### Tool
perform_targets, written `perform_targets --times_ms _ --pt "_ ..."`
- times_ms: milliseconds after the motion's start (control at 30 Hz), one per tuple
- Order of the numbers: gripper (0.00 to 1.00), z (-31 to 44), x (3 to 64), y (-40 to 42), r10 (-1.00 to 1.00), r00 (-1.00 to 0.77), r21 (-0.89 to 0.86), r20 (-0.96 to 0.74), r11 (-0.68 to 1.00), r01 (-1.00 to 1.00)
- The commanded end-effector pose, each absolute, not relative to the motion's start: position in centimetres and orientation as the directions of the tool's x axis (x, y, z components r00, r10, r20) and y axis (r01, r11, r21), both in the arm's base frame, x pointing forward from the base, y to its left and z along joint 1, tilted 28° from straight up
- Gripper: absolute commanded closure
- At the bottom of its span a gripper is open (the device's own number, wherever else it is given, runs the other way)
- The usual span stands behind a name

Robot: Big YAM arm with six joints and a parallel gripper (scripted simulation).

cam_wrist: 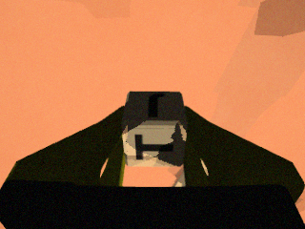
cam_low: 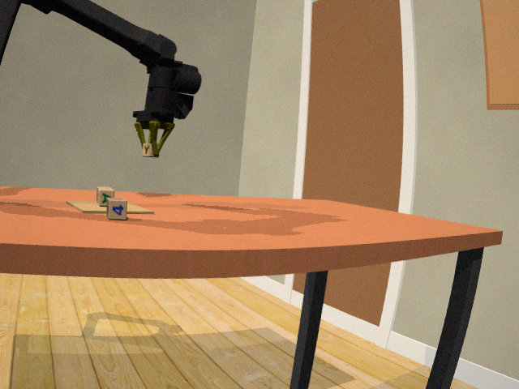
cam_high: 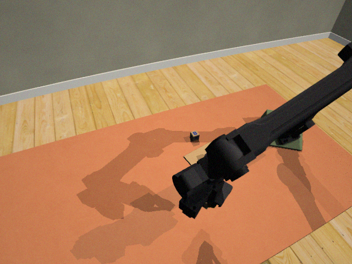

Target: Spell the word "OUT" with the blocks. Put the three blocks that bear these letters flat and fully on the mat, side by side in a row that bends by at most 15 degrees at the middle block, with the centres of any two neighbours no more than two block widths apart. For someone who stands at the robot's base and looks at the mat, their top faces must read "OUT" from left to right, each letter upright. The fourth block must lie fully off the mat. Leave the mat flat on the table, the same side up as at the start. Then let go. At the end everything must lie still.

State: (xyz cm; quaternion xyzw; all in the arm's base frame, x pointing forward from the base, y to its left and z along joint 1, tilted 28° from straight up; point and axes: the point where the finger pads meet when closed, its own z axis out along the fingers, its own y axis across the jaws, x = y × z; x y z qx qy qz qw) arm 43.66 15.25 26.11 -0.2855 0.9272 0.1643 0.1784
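Block (cam_low: 146,149) pinched in the tool (cam_low: 150,153) high above table (cam_low: 293,234), two blocks (cam_low: 117,208) by mat (cam_low: 83,206) below

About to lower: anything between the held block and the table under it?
No. In the exterior view only air separates the claw's block from the table.

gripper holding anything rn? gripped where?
Yes: the gripper is shut on a small letter block, fingers clamped on two opposite side faces, high above the table.

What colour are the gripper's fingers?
Olive green fingers, clearest in the exterior view, closed on a block.
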Motion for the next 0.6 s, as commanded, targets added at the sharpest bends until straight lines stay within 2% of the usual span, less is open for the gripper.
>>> perform_targets --times_ms 0,300,567 --pt "0.75 27.6 44.6 14.8 -0.467 -0.756 0.184 -0.458 0.783 -0.595" --pt "0.75 26.7 43.9 13.4 -0.387 -0.815 0.228 -0.432 0.827 -0.514" --pt "0.75 22.5 42.2 4.5 0.044 -0.965 0.397 -0.258 0.916 -0.064"
